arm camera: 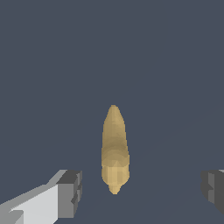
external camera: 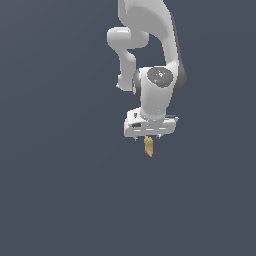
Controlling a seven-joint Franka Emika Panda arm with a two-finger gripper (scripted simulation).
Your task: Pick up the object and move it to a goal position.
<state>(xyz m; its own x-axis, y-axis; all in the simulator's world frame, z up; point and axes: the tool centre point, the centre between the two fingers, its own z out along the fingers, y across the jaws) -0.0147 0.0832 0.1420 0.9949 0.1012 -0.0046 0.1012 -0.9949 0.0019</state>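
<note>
On dark grey-blue counter [external camera: 55, 200], near middle of ext view: small tan-yellow object [external camera: 148, 147], elongated, slightly curved, rounded ends. Seen just below the white claw [external camera: 148, 138], upper tip hidden behind claw body. Much narrower than claw. Can't tell from ext view if obj touches claw or counter; no shadow or contact line visible.

In wrist view: object [arm camera: 114, 148] lying lengthwise between the two fingertips, tapering to a point at far end, blunter near end. Claw [arm camera: 142, 188] spread wide, released, nothing gripped. One dark grey pad [arm camera: 70, 192] on white finger well apart from obj on one side; other pad [arm camera: 213, 190] partly cut off by frame edge, further from obj. Clear gaps of counter both sides of obj, no contact w/ either pad. Obj nearer the first pad than the second, so off-centre in the gap.

Above claw in ext view: white arm [external camera: 152, 50], rounded links, dark grey joint ring at wrist, running up out of frame top. Wrist pointing down toward counter, claw body tilted a bit, lower on ext view's left.

Counter plain, uniform colour, faint diagonal line visible in wrist view only. No goal marker visible in either view.
</note>
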